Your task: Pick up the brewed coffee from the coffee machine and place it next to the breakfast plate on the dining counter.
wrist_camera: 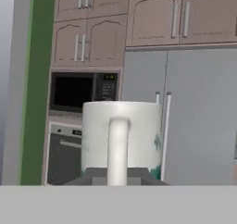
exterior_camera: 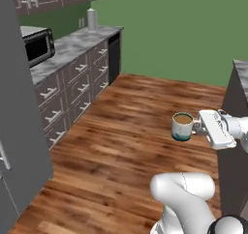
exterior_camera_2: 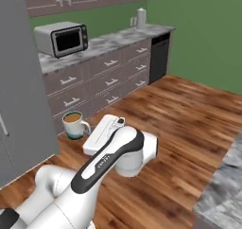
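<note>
Pincer [exterior_camera: 197,124] clamped on the handle of the brewed coffee [exterior_camera: 182,126], mug upright in mid-air over the wooden floor [exterior_camera: 126,131], brown liquid visible inside. Marble surface [exterior_camera_2: 101,43] with a microwave [exterior_camera_2: 64,38] sits well off across the room, grey fridge [wrist_camera: 199,116] behind the mug.

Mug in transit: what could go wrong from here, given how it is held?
1. The pincer grips the mug only by its side handle, so the mug might swing or slip during a fast turn.
2. The coffee sits near the rim; a tilt or jolt could spill it on the wooden floor.
3. The dark counter end is close beside the hand; a swing could clip it.
</note>
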Robot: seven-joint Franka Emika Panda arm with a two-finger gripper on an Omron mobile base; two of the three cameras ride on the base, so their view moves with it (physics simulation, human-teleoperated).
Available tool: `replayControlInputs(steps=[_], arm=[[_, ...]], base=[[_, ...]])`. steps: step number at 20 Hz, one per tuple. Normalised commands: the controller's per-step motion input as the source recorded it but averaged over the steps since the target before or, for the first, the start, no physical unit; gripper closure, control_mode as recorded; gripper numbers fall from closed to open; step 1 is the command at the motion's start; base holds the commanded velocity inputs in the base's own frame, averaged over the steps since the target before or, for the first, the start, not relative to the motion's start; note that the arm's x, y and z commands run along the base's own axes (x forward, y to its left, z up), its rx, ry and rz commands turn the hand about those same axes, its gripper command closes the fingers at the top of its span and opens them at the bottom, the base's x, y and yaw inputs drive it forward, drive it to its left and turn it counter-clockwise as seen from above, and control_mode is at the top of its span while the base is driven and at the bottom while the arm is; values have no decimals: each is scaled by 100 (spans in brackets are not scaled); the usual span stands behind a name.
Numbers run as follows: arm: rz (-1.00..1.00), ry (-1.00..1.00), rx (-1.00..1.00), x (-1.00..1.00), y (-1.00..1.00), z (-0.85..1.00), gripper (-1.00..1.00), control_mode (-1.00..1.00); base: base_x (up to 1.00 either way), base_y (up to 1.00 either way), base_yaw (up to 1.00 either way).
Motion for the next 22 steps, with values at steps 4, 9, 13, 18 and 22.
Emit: replayControlInputs(steps=[4, 9, 13, 18, 22], arm=[[0, 0, 0, 0, 0, 0, 100, 100], [0, 0, 0, 0, 0, 0, 100, 100], [0, 0, 0, 0, 0, 0, 100, 100], [0, 0, 0, 0, 0, 0, 100, 100], [0, 0, 0, 0, 0, 0, 100, 100]], base=[[100, 18, -42], [100, 22, -43], [100, 23, -48], [100, 25, -51], [99, 32, -52]])
